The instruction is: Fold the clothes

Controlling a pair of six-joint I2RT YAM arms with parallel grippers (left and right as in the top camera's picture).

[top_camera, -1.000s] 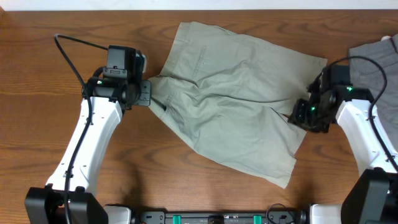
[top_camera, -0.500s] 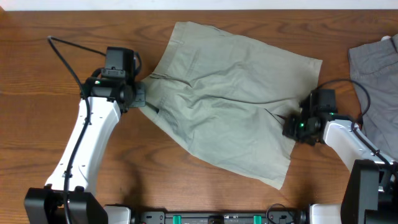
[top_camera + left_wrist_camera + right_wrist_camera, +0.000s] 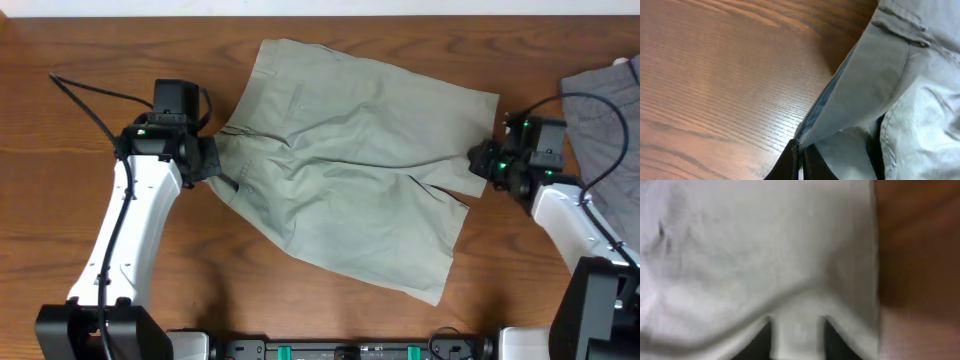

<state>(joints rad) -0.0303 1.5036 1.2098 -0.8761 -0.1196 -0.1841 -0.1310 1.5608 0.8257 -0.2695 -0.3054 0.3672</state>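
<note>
The left gripper [image 3: 800, 161] is pinched fully closed on a doubled edge of the shorts [image 3: 350, 180], close to the waistband [image 3: 245, 90], where a bluish inner lining shows. The right gripper [image 3: 798, 339] stands partly apart with nothing between its two dark fingers, the cloth lying below them.

The shorts lie spread across the middle of the table [image 3: 60, 260], slanted, with the waistband toward the left arm and the leg hem [image 3: 490, 120] at the right arm. They look light, soft and limp, and will likely sag, crease and drag on the wood rather than hold any shape. Good places to take hold are probably the stitched waistband and hems, which are thicker and less likely to slip free, provided both layers are pinched together.

The right wrist view is badly blurred. The left wrist view shows only the fingertips, at its bottom edge. The cloth's lower layer is hidden, and the grey garment [image 3: 600, 110] on the right is cut off by the frame.
</note>
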